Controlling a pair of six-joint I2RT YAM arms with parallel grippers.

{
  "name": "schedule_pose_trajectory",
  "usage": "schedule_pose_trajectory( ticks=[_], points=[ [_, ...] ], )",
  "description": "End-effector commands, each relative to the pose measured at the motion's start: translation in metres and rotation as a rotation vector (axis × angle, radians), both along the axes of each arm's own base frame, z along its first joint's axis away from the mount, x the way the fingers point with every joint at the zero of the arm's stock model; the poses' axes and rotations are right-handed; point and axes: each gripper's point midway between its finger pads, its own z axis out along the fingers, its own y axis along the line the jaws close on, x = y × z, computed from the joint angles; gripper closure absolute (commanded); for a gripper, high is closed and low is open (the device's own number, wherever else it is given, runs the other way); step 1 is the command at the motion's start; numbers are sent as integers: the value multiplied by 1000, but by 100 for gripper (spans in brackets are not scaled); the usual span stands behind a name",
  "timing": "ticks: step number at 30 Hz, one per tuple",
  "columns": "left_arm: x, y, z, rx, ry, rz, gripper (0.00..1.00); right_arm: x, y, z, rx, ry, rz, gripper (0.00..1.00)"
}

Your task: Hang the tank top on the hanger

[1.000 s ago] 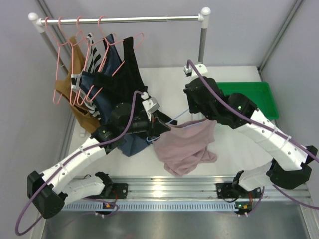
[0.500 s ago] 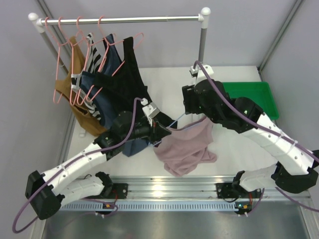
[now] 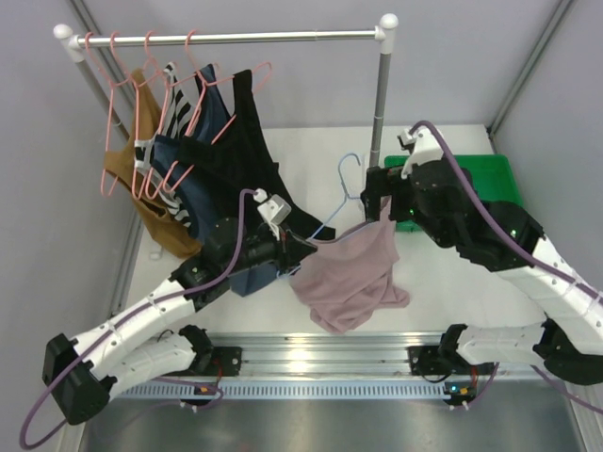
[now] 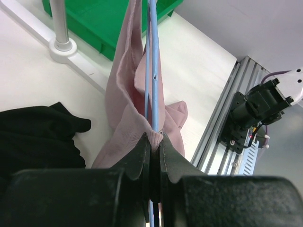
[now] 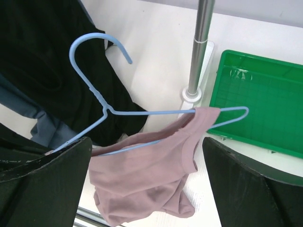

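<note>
Fabric lies nearest you: the dusty mauve-pink sleeveless tank top [image 3: 349, 282] hangs bunched over the middle of the white bench [image 3: 311, 151], not far from the near edge, and its lower folds appear to rest on the surface. Your left gripper [image 4: 152, 142] sits just left of it with its jaws pressed together. They are clamped on the thin light-blue wire hanger [image 5: 99, 99] where the wire's left end meets a fold of the pink cloth. From that pinch the hanger runs tilted up toward the right. Part of the tank top is draped over its right shoulder, and the rest sags below the lower wire. The hook points toward the far edge, free in the air. Your right gripper [image 5: 147, 142] hovers above the hanger with its jaws wide apart, touching neither wire nor cloth in the wrist view. Beyond it, a green plastic tray [image 3: 471, 179] lies at the far right corner, beside the grey metal post [image 3: 379, 94] of the clothes rail. Toward the far left corner, pink wire hangers [image 3: 151, 42] on that rail carry a black top [image 3: 247, 141] and a navy top [image 3: 203, 160].
</note>
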Motion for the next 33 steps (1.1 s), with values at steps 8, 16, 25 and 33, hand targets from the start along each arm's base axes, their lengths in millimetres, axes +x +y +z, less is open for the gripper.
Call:
schedule_pose_trajectory(
  ticks=[8, 16, 25, 33],
  points=[
    [1, 29, 88, -81, -112, 126, 100, -9, -36, 40, 102, -124, -85, 0],
    [-9, 62, 156, -56, -143, 217, 100, -8, -45, 50, 92, -141, -120, 0],
    [-13, 96, 233, -9, -179, 316, 100, -6, -43, 57, 105, -145, -123, 0],
    [0, 113, 249, 42, -140, 441, 100, -6, -43, 58, 111, -146, -124, 0]
  ],
)
